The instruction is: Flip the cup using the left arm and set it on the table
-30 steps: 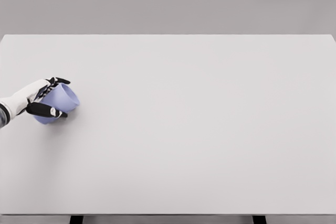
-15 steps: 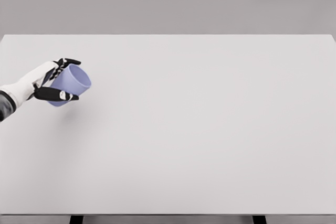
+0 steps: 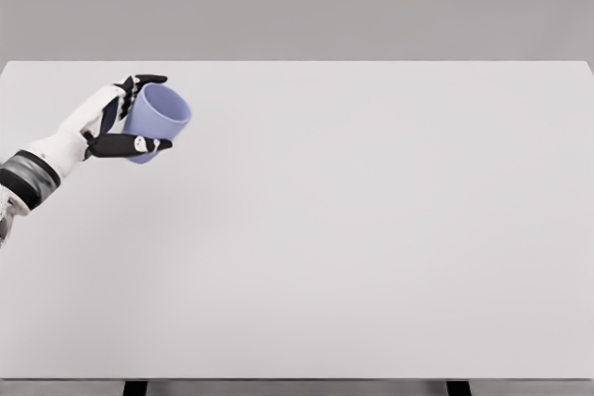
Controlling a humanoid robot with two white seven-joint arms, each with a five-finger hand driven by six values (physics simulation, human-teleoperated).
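Above the far-left part of the pale grey worktop (image 3: 353, 229), our left hand (image 3: 116, 127) grips the smooth lilac-blue cup (image 3: 158, 118), tilted with its mouth toward upper right. We fear a slip: only the black thumb and fingers hold it, so further rotation could drop it.

The left hand (image 3: 116, 122) has carried the cup (image 3: 156, 121) up off the table (image 3: 371, 229), farther and to the right. More of the forearm now shows, and the cup's mouth points right.
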